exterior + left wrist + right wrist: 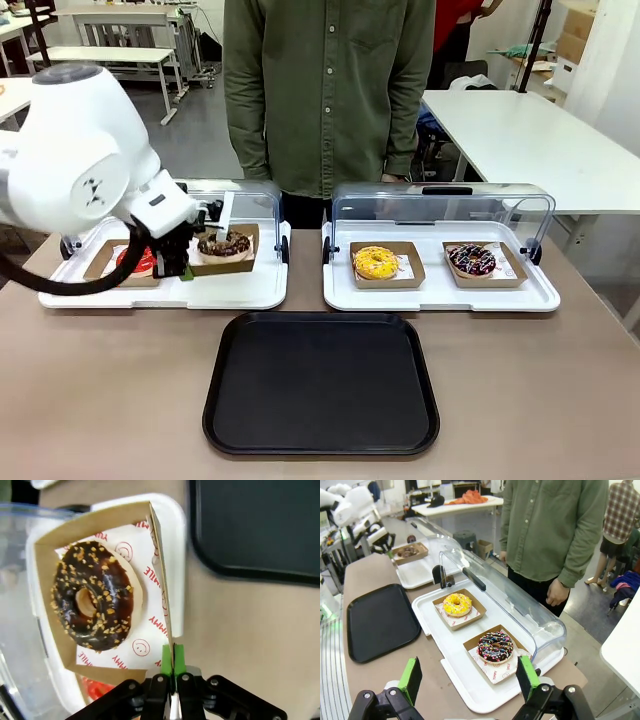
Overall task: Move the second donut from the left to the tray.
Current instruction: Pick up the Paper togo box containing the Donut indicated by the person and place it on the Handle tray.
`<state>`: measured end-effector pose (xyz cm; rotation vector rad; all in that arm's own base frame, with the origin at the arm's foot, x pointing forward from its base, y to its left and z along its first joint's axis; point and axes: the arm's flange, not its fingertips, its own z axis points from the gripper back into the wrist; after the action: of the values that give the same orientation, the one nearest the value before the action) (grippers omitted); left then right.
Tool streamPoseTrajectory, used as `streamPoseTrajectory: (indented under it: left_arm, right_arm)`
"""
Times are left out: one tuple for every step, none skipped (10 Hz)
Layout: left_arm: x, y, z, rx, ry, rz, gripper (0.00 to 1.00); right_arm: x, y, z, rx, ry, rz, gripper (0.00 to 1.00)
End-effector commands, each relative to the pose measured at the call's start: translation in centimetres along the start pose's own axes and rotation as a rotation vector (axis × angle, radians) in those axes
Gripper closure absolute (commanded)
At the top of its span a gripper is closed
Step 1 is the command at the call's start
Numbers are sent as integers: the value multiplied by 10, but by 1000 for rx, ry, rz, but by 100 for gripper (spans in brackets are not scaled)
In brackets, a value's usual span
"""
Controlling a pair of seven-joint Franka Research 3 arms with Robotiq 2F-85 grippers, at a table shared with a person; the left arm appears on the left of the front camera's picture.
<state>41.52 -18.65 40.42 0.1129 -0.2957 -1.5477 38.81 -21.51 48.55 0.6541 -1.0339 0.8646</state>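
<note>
The second donut from the left (92, 595), chocolate-iced with pale sprinkles, lies in its brown cardboard holder (50, 545) over the left white tray (172, 530). My left gripper (172, 661) is shut on the holder's side wall, its green pads pinching the cardboard edge. In the front view that gripper (178, 258) sits at the left side of the holder and donut (224, 243). I cannot tell whether the holder is off the white tray. The black tray (320, 385) lies flat in front, with nothing on it. My right gripper (469, 680) stands open over the table's right end.
A red-glazed donut (135, 260) sits left of the held one. The right white tray (440, 295) holds a yellow donut (376, 262) and a multicoloured-sprinkle donut (472, 260). Both clear lids (440, 205) are raised. A person in a green shirt (330, 90) stands at the far side.
</note>
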Motion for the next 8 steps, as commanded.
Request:
streamPoseTrajectory:
  left_arm:
    - [14,-44,6,53,-10,53,98]
    - [28,-70,9,77,-2,72,98]
    - [41,-85,9,77,-19,75,98]
    - [54,-97,9,73,-24,75,98]
    - [67,-106,6,66,-39,68,98]
    - [84,-114,3,51,-38,60,98]
    - [100,-120,-3,41,-22,41,98]
    - [117,-131,-11,40,-14,16,98]
  right_arm:
    - [2,0,0,1,-8,5,0]
    - [2,0,0,1,-8,5,0]
    - [2,0,0,1,-8,5,0]
    - [2,0,0,1,-8,5,0]
    - [2,0,0,1,-8,5,0]
    - [2,0,0,1,-8,5,0]
    - [2,0,0,1,-8,5,0]
    - [2,0,0,1,-8,5,0]
